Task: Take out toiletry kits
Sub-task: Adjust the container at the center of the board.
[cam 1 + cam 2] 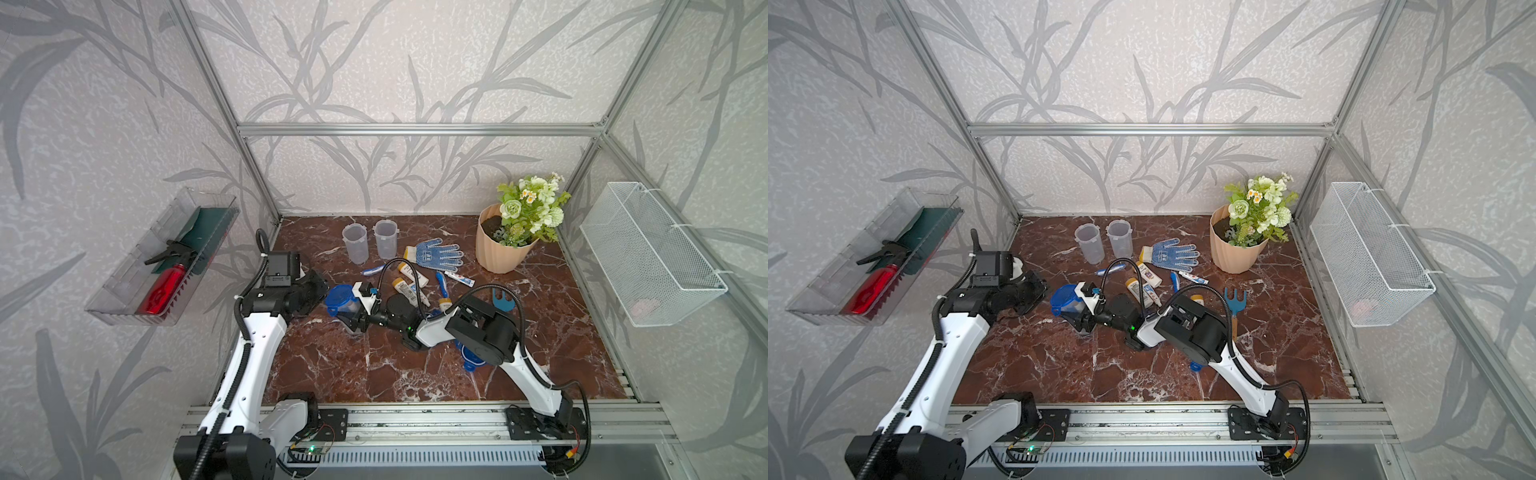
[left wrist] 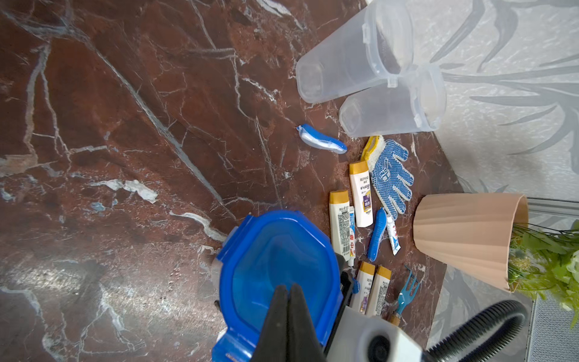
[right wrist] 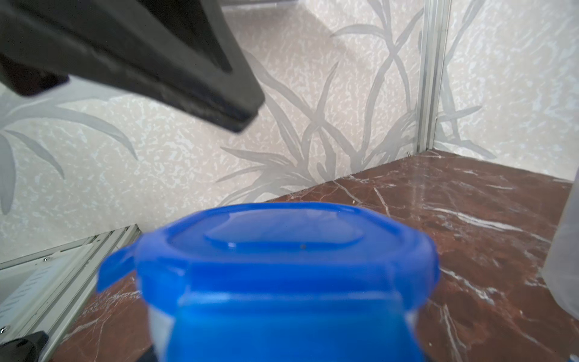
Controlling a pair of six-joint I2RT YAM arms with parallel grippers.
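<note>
The walls have grey leaf paper, and the tabletop (image 1: 374,374) is red-brown stone with white lines.

In both top views two empty clear cups (image 1: 354,243) stand at the back. In front of them lie loose kit things: white bottles (image 1: 411,275) with gold caps, a blue toothbrush (image 1: 441,283) and a toothpaste tube (image 1: 459,279). The blue-lidded cup (image 1: 341,301) is in the middle, tilted, between the two arms. The right jaws look to be gripping its clear body. The left jaws are at the lid.

The left wrist view shows what the top views do not. The left jaws are pressed tight together right over the blue lid (image 2: 275,260). It cannot be told if they pinch a lid clip. This view also shows four bottles.

The right wrist view shows only one black finger (image 3: 156,62) and the lid from the side, with a clip (image 3: 114,269). It shows none of the loose things. The lid is on the cup.

The cup is likely light, thin and smooth, so it could slip or squash. A good hold would be around the body, while the other jaws pull up a clip. The things inside are small and may roll out
</note>
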